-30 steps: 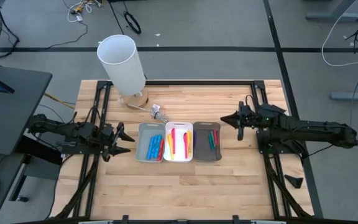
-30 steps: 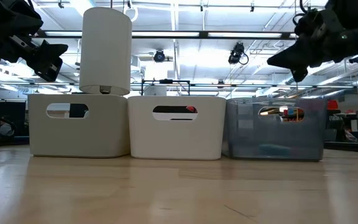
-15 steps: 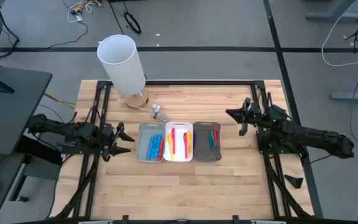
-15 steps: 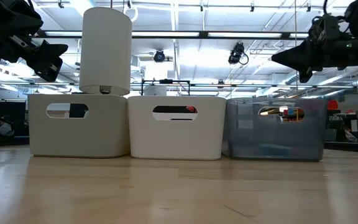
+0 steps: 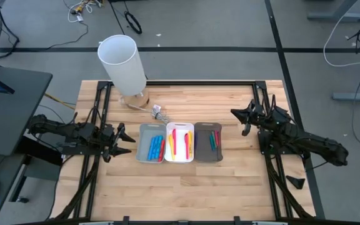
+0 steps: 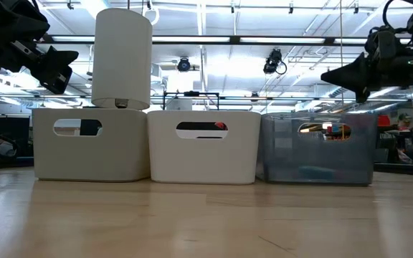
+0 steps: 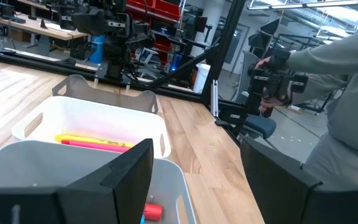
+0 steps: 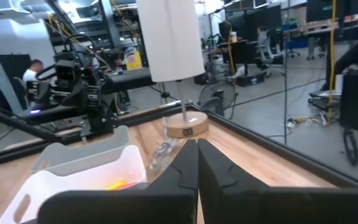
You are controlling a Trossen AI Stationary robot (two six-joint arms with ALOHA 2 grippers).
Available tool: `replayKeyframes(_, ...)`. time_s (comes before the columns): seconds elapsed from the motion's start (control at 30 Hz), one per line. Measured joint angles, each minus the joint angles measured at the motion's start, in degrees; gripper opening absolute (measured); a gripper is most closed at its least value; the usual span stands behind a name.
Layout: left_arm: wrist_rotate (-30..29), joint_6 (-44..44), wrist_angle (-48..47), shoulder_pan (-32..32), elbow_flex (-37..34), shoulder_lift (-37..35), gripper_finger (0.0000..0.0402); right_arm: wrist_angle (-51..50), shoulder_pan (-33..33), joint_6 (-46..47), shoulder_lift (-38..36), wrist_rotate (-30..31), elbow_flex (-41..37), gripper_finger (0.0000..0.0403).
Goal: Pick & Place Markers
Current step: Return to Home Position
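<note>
Three small trays stand side by side at the table's middle. The light grey tray (image 5: 144,142) holds blue markers (image 5: 155,147). The white tray (image 5: 180,157) holds yellow and pink markers (image 5: 179,140), also seen in the left wrist view (image 7: 95,143). The dark grey tray (image 5: 202,145) holds red and green markers (image 5: 214,139). My left gripper (image 5: 129,140) hangs open just left of the trays, nothing between its fingers (image 7: 129,171). My right gripper (image 5: 233,112) hangs shut and level to the right of the trays, apart from them (image 8: 197,155).
A tall white cylinder (image 5: 124,62) on a wooden foot stands at the far left. A small crumpled clear thing (image 5: 159,113) lies behind the trays. Black rails run along the table's left and right sides. A person's sleeve (image 7: 347,93) shows beyond the table. Bare wood lies before the trays.
My right gripper has drawn back toward the table's right edge, levelling out, with its fingers staying shut and holding nothing. The trays and markers lie as before.
</note>
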Motion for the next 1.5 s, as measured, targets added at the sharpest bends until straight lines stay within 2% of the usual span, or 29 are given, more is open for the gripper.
replayKeyframes(0.3, 0.0, 0.0, 0.0, 0.0, 0.0, 0.0, 0.0248, -7.4, -0.8, 1.0, -6.5, 0.2, 0.0, 0.0)
replayKeyframes(0.77, 0.0, 0.0, 0.0, 0.0, 0.0, 0.0, 0.0248, -7.3, -0.8, 3.6, -6.5, 0.2, 0.1, 0.0024)
replayKeyframes(1.5, 0.0, 0.0, 0.0, 0.0, 0.0, 0.0, 0.0248, -7.3, -0.8, 3.5, -6.5, 0.2, 0.1, 0.0024)
